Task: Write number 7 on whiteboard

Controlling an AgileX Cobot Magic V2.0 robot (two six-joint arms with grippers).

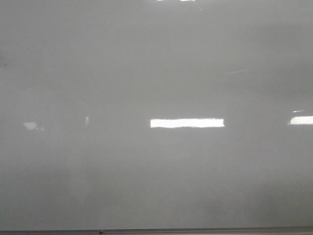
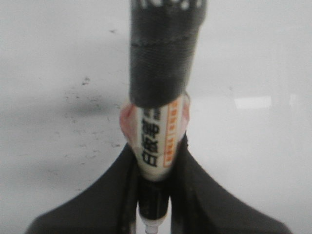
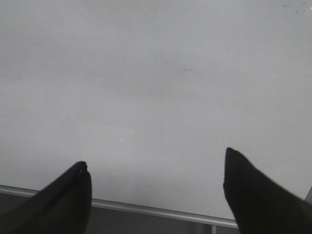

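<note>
So from the front view we're basically staring at the whiteboard (image 1: 156, 73), a big glossy grey-white sheet filling the whole shot, with its thin metal edge strip (image 1: 195, 230) running along the bottom. We can't find any black number 7 on it from here, just bright rectangular light reflections (image 1: 187, 123) across the middle and another at the right side. Neither arm shows up in this view.

On the left wrist camera, our left gripper (image 2: 155, 195) is clamped around a whiteboard marker (image 2: 157, 141). The black fingers (image 2: 102, 195) hug the marker's pale label with its orange band and dark printed characters, and a dark cap or sleeve (image 2: 163, 53) covers the far end of it. The board behind it has faint dark specks and smudges (image 2: 85, 95).

On the right wrist camera, our right gripper (image 3: 156, 187) has its fingers (image 3: 253, 195) spread wide apart with nothing between them, pointing at the whiteboard near the metal edge. A very faint thin vertical line (image 3: 162, 112) shows on the board there, too faint for us to say what it is.
</note>
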